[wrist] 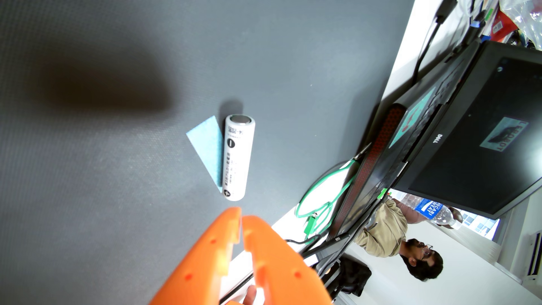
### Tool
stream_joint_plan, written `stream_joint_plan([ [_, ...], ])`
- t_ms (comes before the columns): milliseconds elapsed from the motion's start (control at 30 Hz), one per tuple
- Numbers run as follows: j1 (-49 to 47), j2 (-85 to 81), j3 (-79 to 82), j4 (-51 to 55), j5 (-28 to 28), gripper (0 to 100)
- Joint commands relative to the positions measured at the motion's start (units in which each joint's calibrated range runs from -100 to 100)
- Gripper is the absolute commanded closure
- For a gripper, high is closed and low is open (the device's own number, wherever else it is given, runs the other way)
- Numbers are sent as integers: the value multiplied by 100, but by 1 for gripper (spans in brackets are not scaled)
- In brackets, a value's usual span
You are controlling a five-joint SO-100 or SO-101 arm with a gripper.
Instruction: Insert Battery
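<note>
Gripper (241, 215) closed, empty, near battery (238, 157) marked plus and minus; Dell laptop (457, 129) beyond.

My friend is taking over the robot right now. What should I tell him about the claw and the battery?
Claw: orange, tips shut together, holding nothing, just short of the battery's plus end in the wrist view.
Battery: white cylinder lying on its side on the dark grey mat, partly on a light blue paper scrap, minus end farthest from the claw.
Done: nothing yet; the battery is ungrasped.
Left: open the claw, grasp the battery, insert it. No battery holder shows in this view.
</note>
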Motion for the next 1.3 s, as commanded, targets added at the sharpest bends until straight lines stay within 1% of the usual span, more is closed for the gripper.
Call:
stream_joint_plan([
  [0,-92,-41,-24,2,-10,98],
  [333,-57,-41,-24,2,-10,98],
  [433,-69,-41,-159,-15,216,98],
  [467,-33,-33,-331,-15,289,98],
  [633,26,26,-1960,231,206,99],
  [733,26,192,-2546,375,206,99],
  [833,108,984,-2717,358,206,99],
  [933,734,2202,-3014,299,186,99],
  [1033,1242,3394,-3725,341,72,99],
  [1133,1313,4294,-4347,366,62,99],
  [1267,1265,5153,-4680,383,57,99],
])
